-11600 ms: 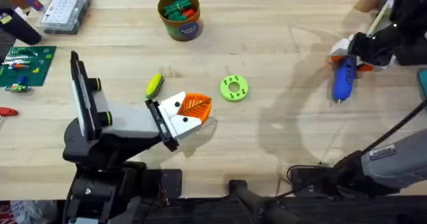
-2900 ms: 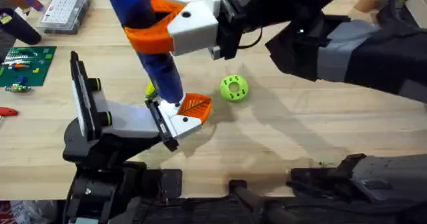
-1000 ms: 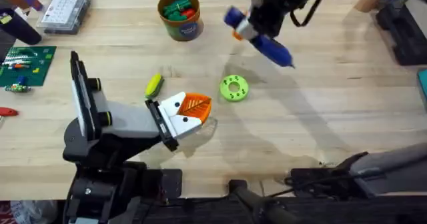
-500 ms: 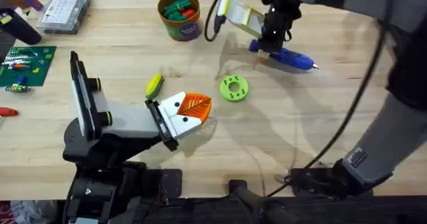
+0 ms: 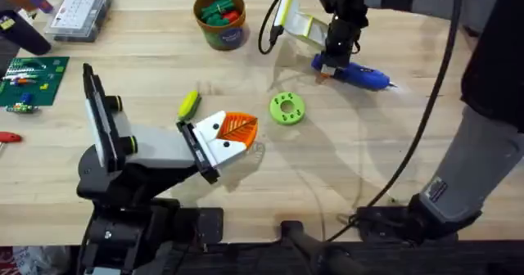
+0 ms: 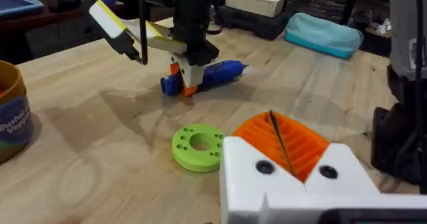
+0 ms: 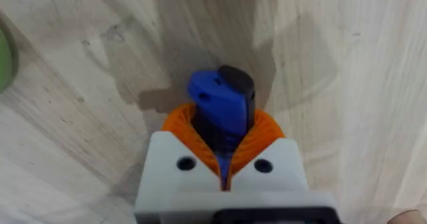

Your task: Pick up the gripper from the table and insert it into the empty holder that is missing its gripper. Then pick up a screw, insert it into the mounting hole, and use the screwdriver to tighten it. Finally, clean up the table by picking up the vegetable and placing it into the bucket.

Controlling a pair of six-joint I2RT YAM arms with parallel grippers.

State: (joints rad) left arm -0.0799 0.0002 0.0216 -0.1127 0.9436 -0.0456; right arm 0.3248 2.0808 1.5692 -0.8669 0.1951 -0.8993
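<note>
table (image 5: pixel 426 119): pale matt wood | screwdriver (image 5: pixel 358 76): glossy blue plastic

You have a round lime-green plastic ring (image 5: pixel 286 109) lying flat near the middle of the pale wooden table (image 5: pixel 368 160). At the far left sit a clear plastic compartment box (image 5: pixel 76 13), a green circuit board (image 5: pixel 31 82) and a red-handled tool (image 5: pixel 8 137).

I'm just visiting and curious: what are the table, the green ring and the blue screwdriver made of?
The table looks like pale, matte wood: grain lines and plank seams show. The green ring seems to be matte plastic, possibly 3D-printed, with a flat even colour. The screwdriver appears to be smooth blue plastic with a slight sheen and a thin metal bit.
</note>
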